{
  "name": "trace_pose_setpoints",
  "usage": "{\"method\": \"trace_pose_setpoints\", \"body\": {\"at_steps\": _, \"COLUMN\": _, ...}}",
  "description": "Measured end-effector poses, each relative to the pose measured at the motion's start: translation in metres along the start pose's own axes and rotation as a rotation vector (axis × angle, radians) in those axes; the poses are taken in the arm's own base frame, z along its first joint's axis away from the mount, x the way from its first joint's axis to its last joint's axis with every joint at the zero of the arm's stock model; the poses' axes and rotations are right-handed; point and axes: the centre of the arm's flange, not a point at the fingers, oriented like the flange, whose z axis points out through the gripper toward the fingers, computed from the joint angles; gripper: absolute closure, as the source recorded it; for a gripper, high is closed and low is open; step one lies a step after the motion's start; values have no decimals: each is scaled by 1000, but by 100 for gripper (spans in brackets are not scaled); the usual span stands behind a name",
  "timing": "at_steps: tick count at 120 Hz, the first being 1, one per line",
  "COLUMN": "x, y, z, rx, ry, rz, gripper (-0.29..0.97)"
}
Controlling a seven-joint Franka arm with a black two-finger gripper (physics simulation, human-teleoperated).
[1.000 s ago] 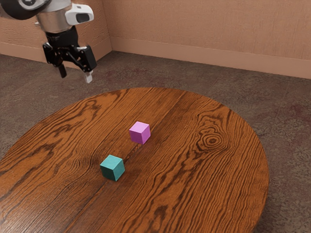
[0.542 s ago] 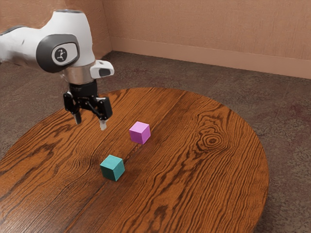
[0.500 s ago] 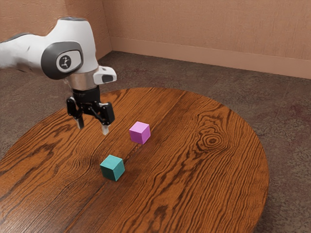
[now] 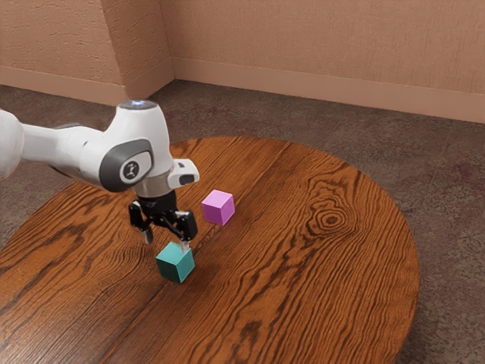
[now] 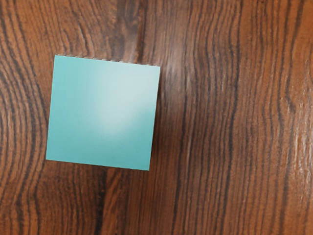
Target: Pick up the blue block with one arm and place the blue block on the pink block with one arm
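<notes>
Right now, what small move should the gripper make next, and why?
Probably lower a little while centring over the blue block: the gripper hangs open just above it, with its fingers not yet down the block's sides. The pink block stands apart on the table.

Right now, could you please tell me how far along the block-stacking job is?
Done: none of the stacking itself; the blue block sits on the table, apart from the pink block. In hand: the gripper hangs open just above the blue block, which lies right under the hand in the wrist view. Left: lower around it, close, lift, and set it on the pink block.
</notes>
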Motion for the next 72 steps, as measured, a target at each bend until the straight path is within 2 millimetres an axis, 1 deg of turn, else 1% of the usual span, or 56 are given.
{"method": "trace_pose_setpoints", "body": {"at_steps": 13, "x": 14, "y": -1, "z": 19, "rx": -3, "ry": 29, "rz": 23, "gripper": 0}}
{"method": "trace_pose_setpoints", "body": {"at_steps": 28, "x": 27, "y": -23, "z": 26, "rx": -11, "ry": 71, "rz": 15, "gripper": 0}}
{"method": "trace_pose_setpoints", "body": {"at_steps": 38, "x": 35, "y": -28, "z": 32, "rx": -14, "ry": 89, "rz": 26, "gripper": 0}}
{"method": "trace_pose_setpoints", "body": {"at_steps": 49, "x": 40, "y": -29, "z": 41, "rx": -15, "ry": 99, "rz": 42, "gripper": 0}}
{"method": "trace_pose_setpoints", "body": {"at_steps": 58, "x": 43, "y": -35, "z": 43, "rx": -16, "ry": 112, "rz": 46, "gripper": 0}}
{"method": "trace_pose_setpoints", "body": {"at_steps": 72, "x": 43, "y": -36, "z": 47, "rx": -31, "ry": 117, "rz": 49, "gripper": 0}}
